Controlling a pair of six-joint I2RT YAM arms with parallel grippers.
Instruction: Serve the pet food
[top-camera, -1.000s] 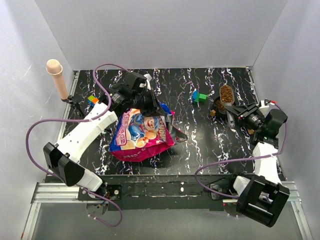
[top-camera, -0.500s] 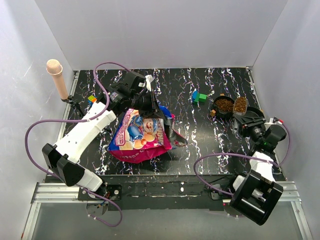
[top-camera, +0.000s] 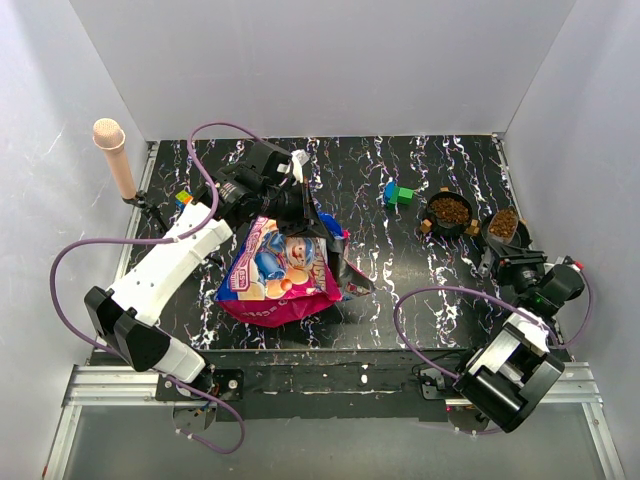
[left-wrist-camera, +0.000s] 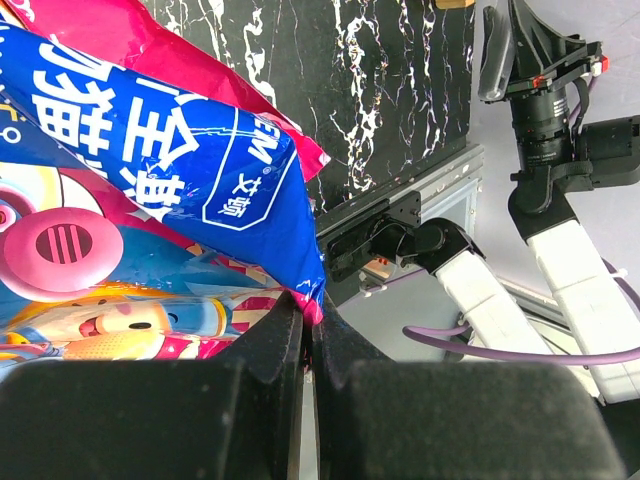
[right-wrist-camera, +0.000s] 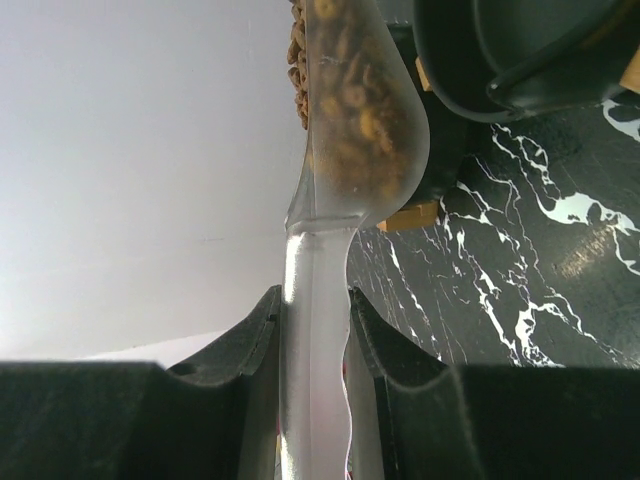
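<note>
Though full of kibble (right-wrist-camera: 298, 50), scoop (right-wrist-camera: 318, 250) tip off-frame above right claw (right-wrist-camera: 315, 305).

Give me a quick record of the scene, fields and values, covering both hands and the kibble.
left hand: shut on the pet food bag edge
right hand: gripping clear scoop by its handle
scoop load: kibble, held right of black bowl
black bowl: kibble inside
toy blocks: left of bowl

Left arm (top-camera: 170, 262): stretched from lower left up toward the upper middle.
Left gripper (left-wrist-camera: 310, 318): jaws pinched tight together.
Right arm (top-camera: 522, 335): folded short, lower right.
Right gripper (right-wrist-camera: 315, 305): jaws partly apart, clamping.
</note>
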